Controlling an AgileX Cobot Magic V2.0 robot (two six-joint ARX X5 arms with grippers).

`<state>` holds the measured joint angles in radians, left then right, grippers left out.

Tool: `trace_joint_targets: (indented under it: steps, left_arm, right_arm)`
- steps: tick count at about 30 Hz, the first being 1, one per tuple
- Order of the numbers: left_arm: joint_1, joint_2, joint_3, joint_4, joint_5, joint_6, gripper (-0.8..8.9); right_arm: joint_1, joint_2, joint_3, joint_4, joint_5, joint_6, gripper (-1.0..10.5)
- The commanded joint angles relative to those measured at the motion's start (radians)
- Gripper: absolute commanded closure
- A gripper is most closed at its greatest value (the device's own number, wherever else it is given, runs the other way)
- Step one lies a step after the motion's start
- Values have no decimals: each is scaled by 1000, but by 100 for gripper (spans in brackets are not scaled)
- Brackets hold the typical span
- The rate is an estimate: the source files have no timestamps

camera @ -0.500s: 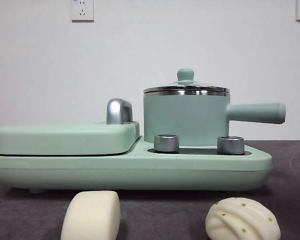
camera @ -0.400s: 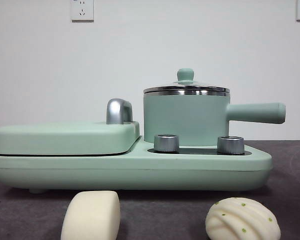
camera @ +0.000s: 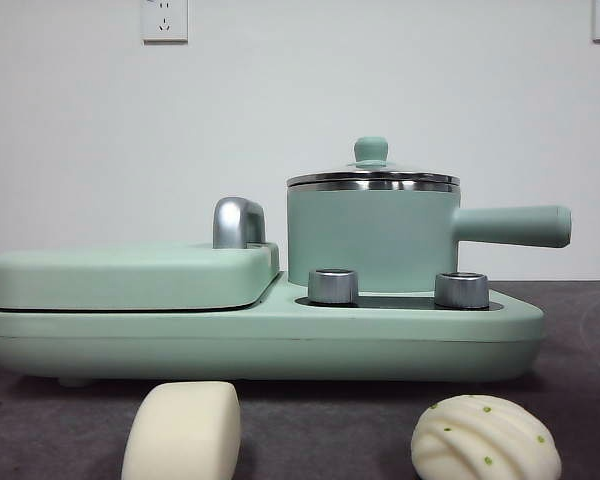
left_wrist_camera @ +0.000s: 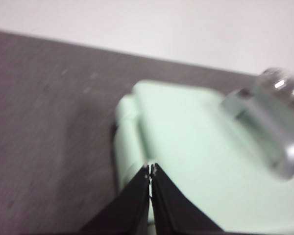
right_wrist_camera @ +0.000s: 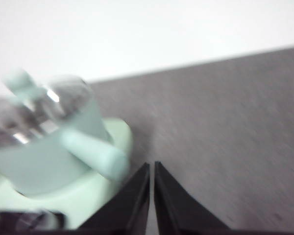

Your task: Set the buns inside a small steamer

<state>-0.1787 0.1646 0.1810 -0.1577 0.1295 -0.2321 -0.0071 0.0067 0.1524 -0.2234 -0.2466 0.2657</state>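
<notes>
Two buns lie on the dark table in the front view: a smooth cream oblong bun (camera: 182, 430) at the near left and a ridged white bun with green specks (camera: 485, 438) at the near right. Behind them the small steamer (camera: 372, 235), a mint-green pot with a side handle and a glass lid, stands shut on the cooker base (camera: 260, 340). My left gripper (left_wrist_camera: 150, 170) hangs shut in the air short of the flat griddle cover (left_wrist_camera: 196, 156). My right gripper (right_wrist_camera: 152, 166) hangs shut beside the steamer (right_wrist_camera: 44, 147), near its handle. Neither gripper shows in the front view.
The flat griddle cover (camera: 130, 275) with its chrome handle (camera: 238, 222) fills the left half of the cooker. Two steel knobs (camera: 333, 286) sit in front of the pot. A white wall with sockets (camera: 164, 20) rises behind.
</notes>
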Motion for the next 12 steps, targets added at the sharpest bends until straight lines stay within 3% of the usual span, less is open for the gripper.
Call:
trace_joint_targets:
  steps: [1,5,12]
  left_arm:
    - [-35,89,102,14,10,-23,804]
    - [-83,251,267,-11,37,-22,804]
    - [-139,520,575,-178,126,19,804]
  right_arm:
    - [18,5,64,2,-17,78,933]
    - [32,56,200,-87,-27,89,933]
    - [32,241,473,-285,-206,-13,932]
